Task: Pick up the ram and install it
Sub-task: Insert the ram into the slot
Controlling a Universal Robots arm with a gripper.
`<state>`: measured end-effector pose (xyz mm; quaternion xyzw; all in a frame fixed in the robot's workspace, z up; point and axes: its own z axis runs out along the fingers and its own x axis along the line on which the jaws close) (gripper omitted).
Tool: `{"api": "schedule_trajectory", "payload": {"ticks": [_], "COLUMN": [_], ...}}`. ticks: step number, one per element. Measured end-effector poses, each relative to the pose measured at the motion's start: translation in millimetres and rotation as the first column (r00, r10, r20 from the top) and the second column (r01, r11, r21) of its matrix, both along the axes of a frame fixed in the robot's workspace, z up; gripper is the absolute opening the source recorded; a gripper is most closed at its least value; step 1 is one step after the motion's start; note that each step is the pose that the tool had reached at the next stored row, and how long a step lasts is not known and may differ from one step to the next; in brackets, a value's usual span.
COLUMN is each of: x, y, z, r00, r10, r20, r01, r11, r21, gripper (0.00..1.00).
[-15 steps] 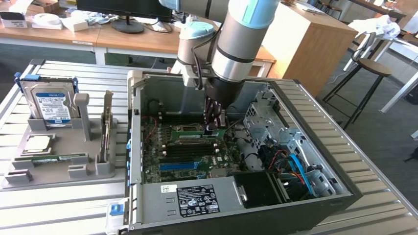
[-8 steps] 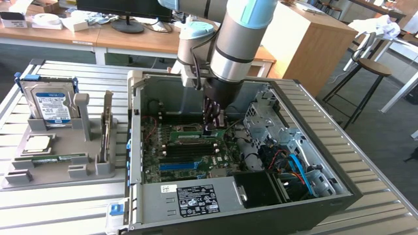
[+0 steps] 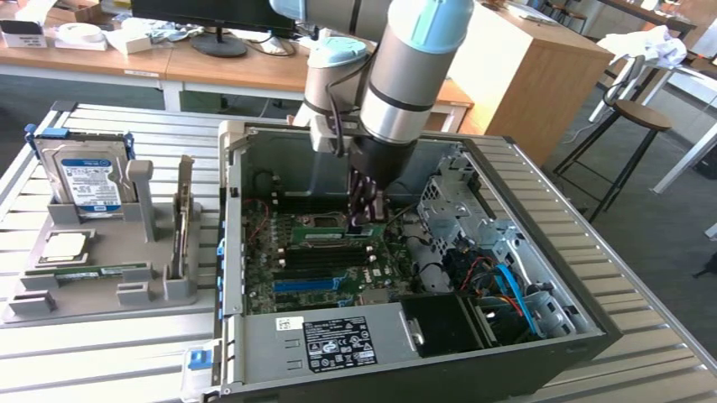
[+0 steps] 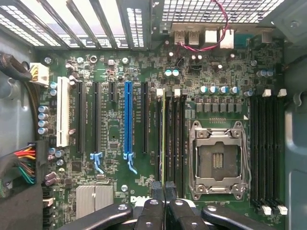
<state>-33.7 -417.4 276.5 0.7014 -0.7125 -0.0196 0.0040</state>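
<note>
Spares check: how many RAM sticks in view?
2. One RAM stick is held above the slots beside the CPU socket, by the shut gripper. The spare RAM stick lies flat in the grey holder at the exterior view's left. The arm may hide others.

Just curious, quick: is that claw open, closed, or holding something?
Gripper: closed, holding the ram edge-up above the motherboard.

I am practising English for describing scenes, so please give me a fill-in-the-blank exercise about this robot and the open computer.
1. The ram runs between the CPU socket and a long slot coloured ___.
2. Inside the computer case, the shut gripper hangs over the ___.
3. The hard drive stands to the exterior view's ___ of the case.
Missing words: blue; motherboard; left.
</note>
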Motion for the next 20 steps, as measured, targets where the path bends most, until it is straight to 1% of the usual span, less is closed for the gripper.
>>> {"api": "schedule_trajectory", "payload": {"ticks": [8,12,14,20], "x": [0.0,0.0,0.0,0.0], "y": [0.0,0.0,0.0,0.0], "z": [-8.9,-9.1,-9.7,-14.4], "r00": [1.0000,1.0000,1.0000,1.0000], "r10": [0.000,0.000,0.000,0.000], "r20": [0.0001,-0.0001,0.0002,0.0000], "r01": [0.000,0.000,0.000,0.000], "r11": [1.0000,1.0000,1.0000,1.0000], "r21": [0.0004,0.0004,0.0019,0.0017], "gripper": [0.11,0.11,0.11,0.11]}}
